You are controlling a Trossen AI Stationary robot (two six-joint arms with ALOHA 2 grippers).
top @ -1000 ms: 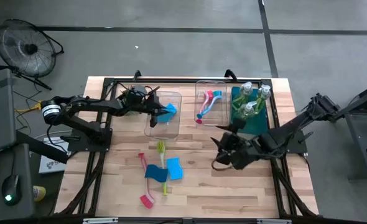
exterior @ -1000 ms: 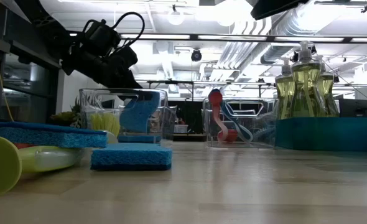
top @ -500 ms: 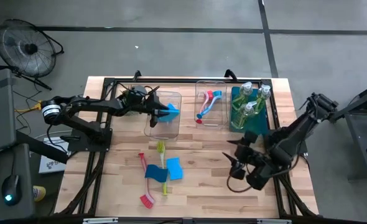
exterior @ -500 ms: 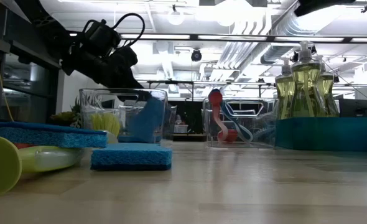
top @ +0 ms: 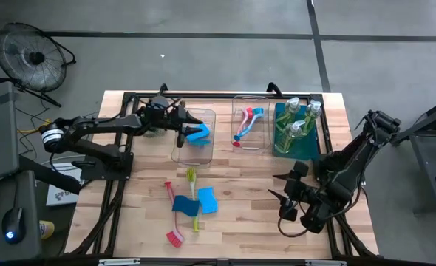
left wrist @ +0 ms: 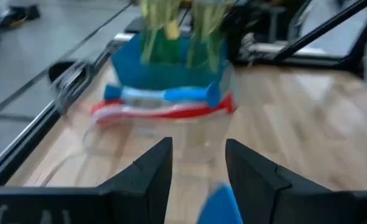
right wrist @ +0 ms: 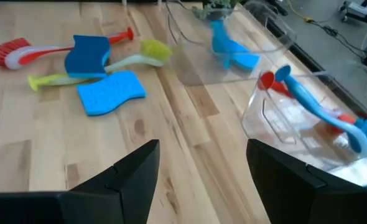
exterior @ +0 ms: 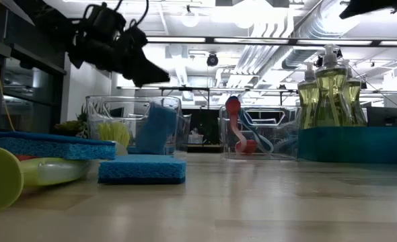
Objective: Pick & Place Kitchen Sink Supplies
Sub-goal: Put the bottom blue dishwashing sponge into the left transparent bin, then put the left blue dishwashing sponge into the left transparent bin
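Released sponge (top: 197, 134) dropped into clear bin (top: 205, 154); left gripper (top: 179, 127) open above rim.

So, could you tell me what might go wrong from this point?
1. The blue sponge just dropped into the clear bin stands on edge against the wall; it may topple, or catch the open left gripper hovering just above it.
2. On the table, another sponge lies across the red brush and the yellow-green brush, so grasping one could drag the others.
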